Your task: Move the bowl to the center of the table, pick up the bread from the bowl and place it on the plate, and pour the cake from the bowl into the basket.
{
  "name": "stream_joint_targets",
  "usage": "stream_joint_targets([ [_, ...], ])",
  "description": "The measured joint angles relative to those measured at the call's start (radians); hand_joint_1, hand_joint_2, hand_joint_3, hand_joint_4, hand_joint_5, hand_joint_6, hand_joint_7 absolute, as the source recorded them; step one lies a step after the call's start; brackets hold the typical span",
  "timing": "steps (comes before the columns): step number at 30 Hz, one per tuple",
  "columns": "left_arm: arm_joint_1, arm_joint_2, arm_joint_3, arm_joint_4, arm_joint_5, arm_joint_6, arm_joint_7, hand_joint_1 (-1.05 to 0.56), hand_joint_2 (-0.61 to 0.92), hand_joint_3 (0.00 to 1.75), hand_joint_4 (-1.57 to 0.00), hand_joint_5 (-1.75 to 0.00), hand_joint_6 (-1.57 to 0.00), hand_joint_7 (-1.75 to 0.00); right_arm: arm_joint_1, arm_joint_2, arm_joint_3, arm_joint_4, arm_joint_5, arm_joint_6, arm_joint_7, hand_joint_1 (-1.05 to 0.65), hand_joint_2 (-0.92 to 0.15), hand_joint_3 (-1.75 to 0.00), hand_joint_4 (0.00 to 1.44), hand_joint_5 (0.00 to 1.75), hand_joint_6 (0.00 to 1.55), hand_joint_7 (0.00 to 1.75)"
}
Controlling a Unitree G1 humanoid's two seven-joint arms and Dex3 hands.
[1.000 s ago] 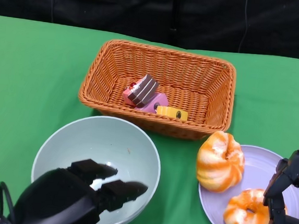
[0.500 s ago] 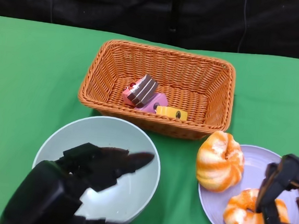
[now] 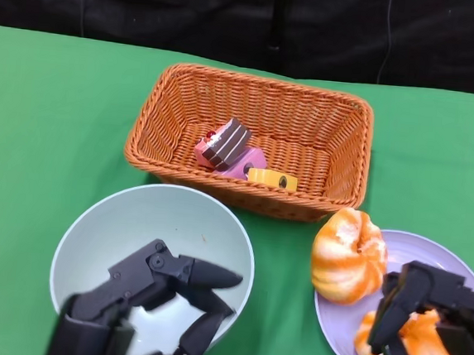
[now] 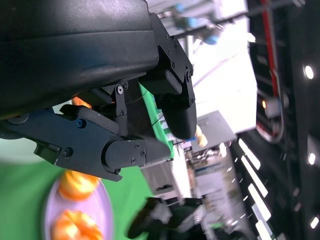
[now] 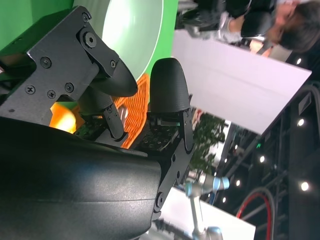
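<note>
From where I stand the job looks all but finished. The pale green bowl [image 3: 153, 257] sits at about seven o'clock on the green table [image 3: 52, 111], just short of the middle, and it appears empty apart from a tiny crumb. The wicker basket [image 3: 253, 137] lies at twelve o'clock from the bowl, close behind it, and holds the cake pieces: a brown-and-white layered slice [image 3: 226, 142], a pink piece [image 3: 247, 162] and a yellow roll [image 3: 273, 178], all bunched against its near wall. Two orange-and-white bread rolls are on the lilac plate [image 3: 417, 260] at four o'clock: one bread roll [image 3: 349, 255] perches on the plate's left rim, the other roll [image 3: 405, 346] lies nearer the robot.

The left hand [image 3: 147, 302] hangs above the bowl's near edge, fingers apart and holding nothing. The right hand [image 3: 428, 323] hovers over the nearer roll with fingers loosely spread; I judge it empty, though it hides part of that roll.

What remains, I'd guess, is only drawing both hands clear. The roll on the rim looks the likeliest thing to get knocked.
</note>
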Motion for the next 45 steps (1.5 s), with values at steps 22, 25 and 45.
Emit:
stream_joint_targets([
  [22, 0.036, -0.092, 0.000, -0.099, -0.219, 0.310, 0.019, -0.04, 0.54, 1.42, -0.85, -1.75, -0.62, -1.74, 0.094, 0.047, 0.129, -0.116, -0.071, 0.145, -0.060, 0.02, -0.29, -1.58, 0.63, 1.68, 0.69, 1.44],
  [25, 0.031, -0.092, 0.020, -0.106, -0.215, 0.333, 0.023, -0.03, 0.49, 1.48, -0.88, -1.75, -0.64, -1.75, 0.094, 0.056, 0.137, -0.114, -0.079, 0.142, -0.071, 0.03, -0.31, -1.57, 0.61, 1.68, 0.68, 1.45],
  [45, 0.013, -0.084, 0.096, -0.039, -0.231, 0.297, -0.057, -0.02, 0.46, 1.46, -0.91, -1.75, -0.71, -1.71, 0.043, 0.056, 0.120, 0.020, -0.093, 0.031, -0.078, 0.01, -0.28, -1.60, 0.61, 1.74, 0.68, 1.48],
])
